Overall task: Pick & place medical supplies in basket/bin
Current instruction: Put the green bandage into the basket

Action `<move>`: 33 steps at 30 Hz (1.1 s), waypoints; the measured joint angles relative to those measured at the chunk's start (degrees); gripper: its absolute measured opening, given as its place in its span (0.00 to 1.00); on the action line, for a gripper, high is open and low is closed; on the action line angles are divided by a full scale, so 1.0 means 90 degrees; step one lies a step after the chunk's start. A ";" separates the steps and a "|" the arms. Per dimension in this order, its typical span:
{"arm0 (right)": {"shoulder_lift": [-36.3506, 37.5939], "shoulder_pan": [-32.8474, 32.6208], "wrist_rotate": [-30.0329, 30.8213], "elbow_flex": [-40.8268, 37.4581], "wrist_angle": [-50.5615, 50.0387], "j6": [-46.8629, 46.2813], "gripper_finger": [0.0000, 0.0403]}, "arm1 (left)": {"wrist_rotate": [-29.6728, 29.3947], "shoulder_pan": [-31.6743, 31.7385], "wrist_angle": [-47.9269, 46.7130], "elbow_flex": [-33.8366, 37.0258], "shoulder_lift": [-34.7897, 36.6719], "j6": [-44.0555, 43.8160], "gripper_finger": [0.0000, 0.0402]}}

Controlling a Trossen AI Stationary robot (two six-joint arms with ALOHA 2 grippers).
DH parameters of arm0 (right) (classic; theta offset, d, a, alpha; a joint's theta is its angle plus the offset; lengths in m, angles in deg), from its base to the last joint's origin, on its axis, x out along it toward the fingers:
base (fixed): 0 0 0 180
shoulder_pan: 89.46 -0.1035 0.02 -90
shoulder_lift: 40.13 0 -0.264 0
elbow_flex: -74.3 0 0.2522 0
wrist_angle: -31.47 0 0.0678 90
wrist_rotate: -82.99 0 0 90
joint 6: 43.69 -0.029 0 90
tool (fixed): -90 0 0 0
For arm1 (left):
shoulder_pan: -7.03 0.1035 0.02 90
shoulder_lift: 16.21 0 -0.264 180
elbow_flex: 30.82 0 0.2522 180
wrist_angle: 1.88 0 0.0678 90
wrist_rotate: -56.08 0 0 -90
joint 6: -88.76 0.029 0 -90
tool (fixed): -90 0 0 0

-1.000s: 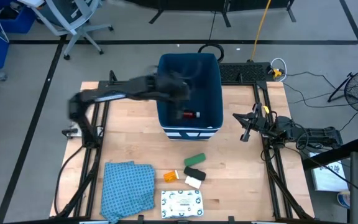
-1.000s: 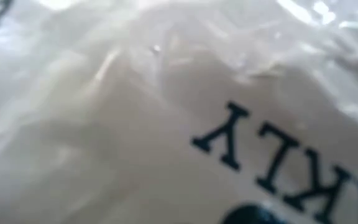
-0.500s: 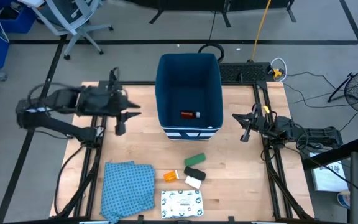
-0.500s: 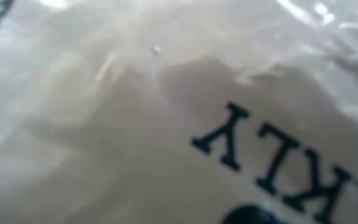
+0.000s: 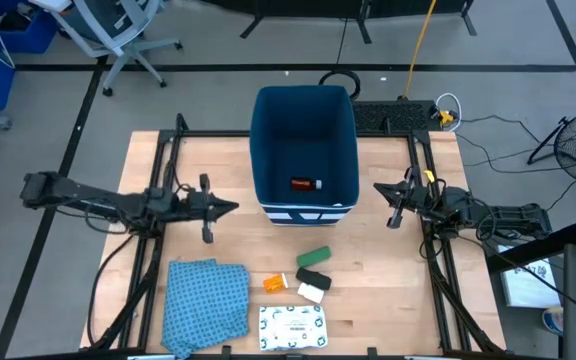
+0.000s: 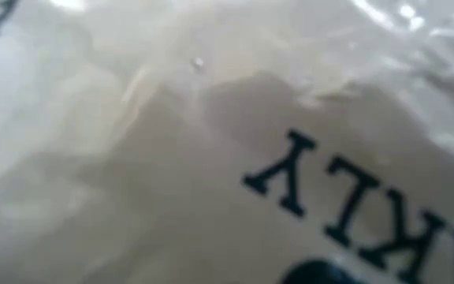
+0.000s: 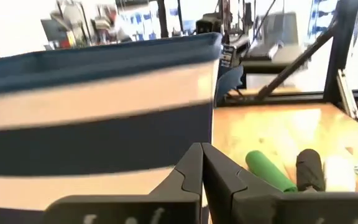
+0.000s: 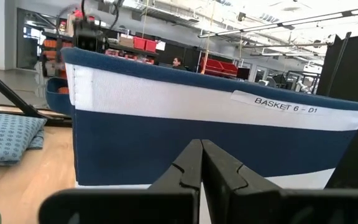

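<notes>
The dark blue bin point(image 5: 303, 110) stands at the table's far middle, and a red-orange tube point(image 5: 305, 184) lies on its floor. On the table in front of it lie a green piece point(image 5: 313, 257), a black piece point(image 5: 313, 277), a small white box point(image 5: 311, 292), an orange-white packet point(image 5: 274, 284) and a white green-printed pouch point(image 5: 292, 325). My left gripper point(image 5: 230, 207) is shut and holds nothing. It hovers well above the table, left of the bin, pointing at its wall point(image 7: 98, 112). My right gripper point(image 5: 378, 188) is shut too, right of the bin.
A blue patterned cloth point(image 5: 206, 305) lies at the near left. Black frame rails point(image 5: 168, 160) run along both table sides. A white plastic wrapper with black letters point(image 6: 329, 197) fills the low view. Bare wood lies between the grippers and the near items.
My left gripper has swung out from over the bin toward the table's left edge and come down a little, still well above the table, left of the bin. Its fingers have shut with nothing in them. The tube has stayed on the bin's floor.
</notes>
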 joint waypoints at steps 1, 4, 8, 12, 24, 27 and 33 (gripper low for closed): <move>0.0000 0.0002 -0.0002 0.0000 0.0000 0.0029 0.00 | -0.0007 0.0000 0.0481 0.0290 0.0000 -0.0016 0.02; 0.0000 0.0001 -0.0001 0.0000 -0.0002 0.0205 0.00 | -0.0010 0.0000 0.1636 0.0949 0.0005 0.0005 0.01; 0.0000 0.0001 -0.0036 0.0000 -0.0003 0.0283 0.00 | -0.0270 0.0081 0.1713 0.1056 0.0016 0.0165 0.02; 0.0000 0.0000 -0.0356 0.0000 0.0015 0.0271 0.00 | -0.0279 0.0147 0.1613 0.1039 -0.0087 0.0205 0.01; -0.0787 -0.0564 -0.1177 0.0379 0.1107 0.0383 0.00 | -0.0335 0.0151 0.1544 0.1039 -0.0083 0.0337 0.11; -0.1502 -0.1012 -0.1163 0.0756 0.1075 0.0747 0.00 | -0.0333 0.0148 0.1540 0.1039 -0.0083 0.0339 0.11; -0.3259 -0.1965 -0.0173 0.1521 0.1181 0.1699 0.00 | -0.0335 0.0149 0.1473 0.1039 -0.0083 0.0223 0.12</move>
